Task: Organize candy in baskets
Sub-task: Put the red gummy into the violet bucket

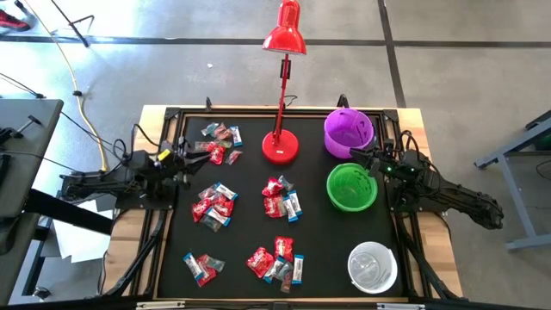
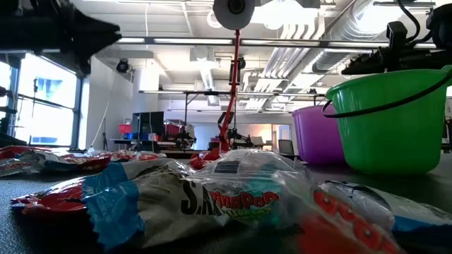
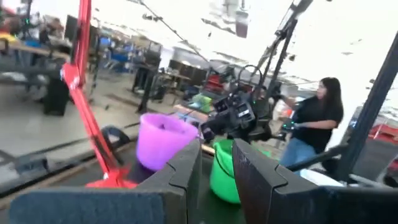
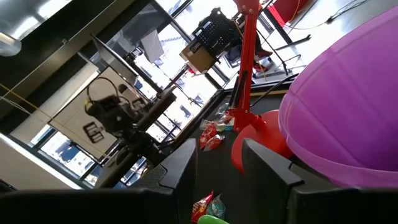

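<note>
The left end effector (image 1: 183,153) hovered beside the far-left candy pile (image 1: 222,142), fingers parted with nothing between them. The right end effector (image 1: 357,156), likewise parted and empty, hung between the purple basket (image 1: 348,132) and green basket (image 1: 351,187) (the white basket (image 1: 372,267) stood nearer). Other candy clusters (image 1: 281,198) dotted the surface (image 1: 323,250).

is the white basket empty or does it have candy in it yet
Empty, as far as the high view shows: the white basket stands upright with only its pale bottom visible, no wrappers inside.
</note>
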